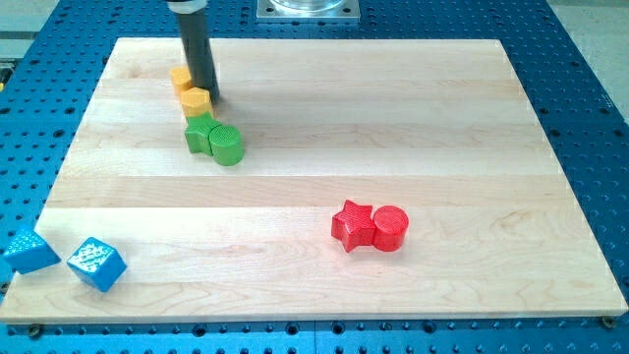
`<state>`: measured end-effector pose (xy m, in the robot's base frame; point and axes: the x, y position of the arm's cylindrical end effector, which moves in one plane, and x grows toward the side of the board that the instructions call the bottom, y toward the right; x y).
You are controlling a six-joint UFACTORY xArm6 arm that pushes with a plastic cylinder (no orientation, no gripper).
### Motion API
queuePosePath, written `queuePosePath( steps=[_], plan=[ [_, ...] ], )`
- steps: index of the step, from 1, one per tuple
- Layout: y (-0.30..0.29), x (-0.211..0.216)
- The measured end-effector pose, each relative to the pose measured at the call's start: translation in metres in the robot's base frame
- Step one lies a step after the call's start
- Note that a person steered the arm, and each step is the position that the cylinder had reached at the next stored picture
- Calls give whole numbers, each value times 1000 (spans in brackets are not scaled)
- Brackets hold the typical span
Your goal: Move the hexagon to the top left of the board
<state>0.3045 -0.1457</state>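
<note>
The yellow hexagon (196, 102) lies near the board's top left, touching the green blocks below it. My tip (207, 95) rests at the hexagon's right upper edge, touching it or nearly so. A second yellow-orange block (180, 78) sits just above and to the left of the hexagon, partly hidden behind the rod; its shape is unclear. A green star (200, 135) and a green cylinder (226, 145) sit side by side right below the hexagon.
A red star (352, 225) and a red cylinder (390, 228) touch each other at the lower middle right. Two blue blocks (96, 264) (28, 251) lie at the bottom left, the left one partly off the wooden board (393, 118).
</note>
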Motion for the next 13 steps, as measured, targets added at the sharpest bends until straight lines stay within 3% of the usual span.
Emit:
queuePosePath(
  steps=[1, 2, 3, 4, 6, 7, 8, 9, 12, 13],
  plan=[
    [26, -47],
    [-74, -5],
    [-78, 60],
    [-63, 83],
    [38, 66],
    [43, 14],
    [-2, -36],
    [-5, -21],
    [-54, -59],
    [-20, -42]
  ],
)
